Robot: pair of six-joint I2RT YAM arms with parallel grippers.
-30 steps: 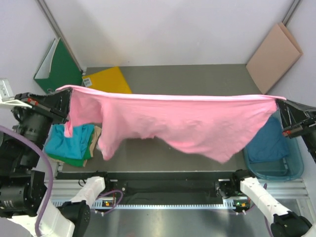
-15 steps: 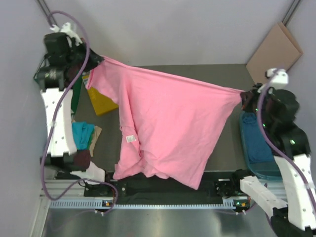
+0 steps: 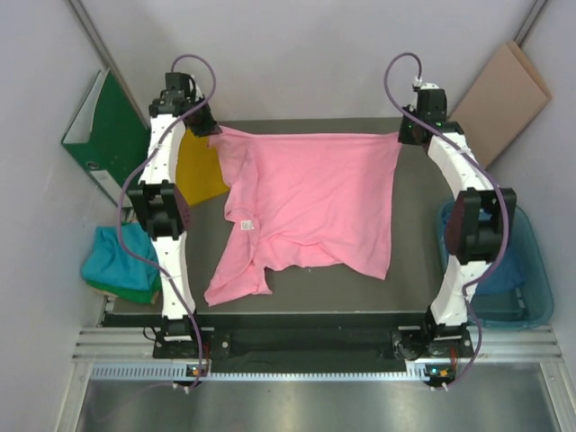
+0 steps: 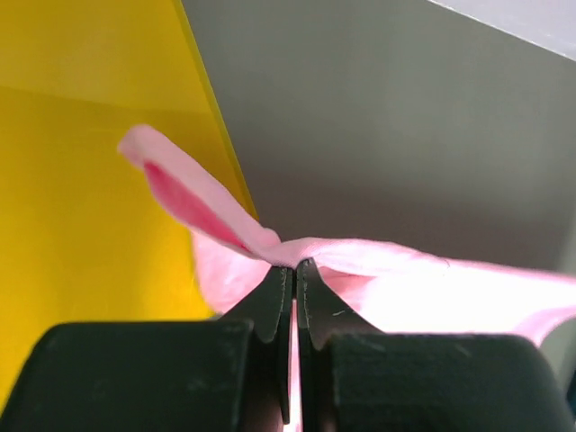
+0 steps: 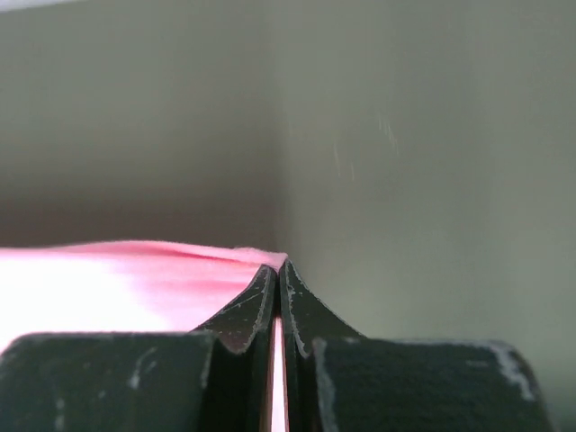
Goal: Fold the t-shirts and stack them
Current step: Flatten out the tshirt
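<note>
The bright pink t-shirt (image 3: 310, 202) lies spread on the grey table (image 3: 414, 252), its far edge held at both corners. My left gripper (image 3: 214, 131) is shut on the far left corner; in the left wrist view the pink t-shirt (image 4: 378, 270) is pinched between the closed left gripper (image 4: 295, 265). My right gripper (image 3: 402, 137) is shut on the far right corner; the right wrist view shows the pink t-shirt (image 5: 135, 270) in the closed right gripper (image 5: 278, 266). Teal and green t-shirts (image 3: 115, 261) are piled at the left. A dark blue t-shirt (image 3: 504, 270) lies in the bin.
A yellow square sheet (image 3: 196, 169) lies partly under the pink shirt's left edge, also in the left wrist view (image 4: 90, 180). A green binder (image 3: 112, 130) leans at the far left. A clear blue bin (image 3: 531, 288) stands at the right. A tan board (image 3: 499, 90) leans at the far right.
Both arms have swung from near and high to the far side of the table, carrying the pink shirt. The shirt has gone from hanging in the air to lying spread on the table.
</note>
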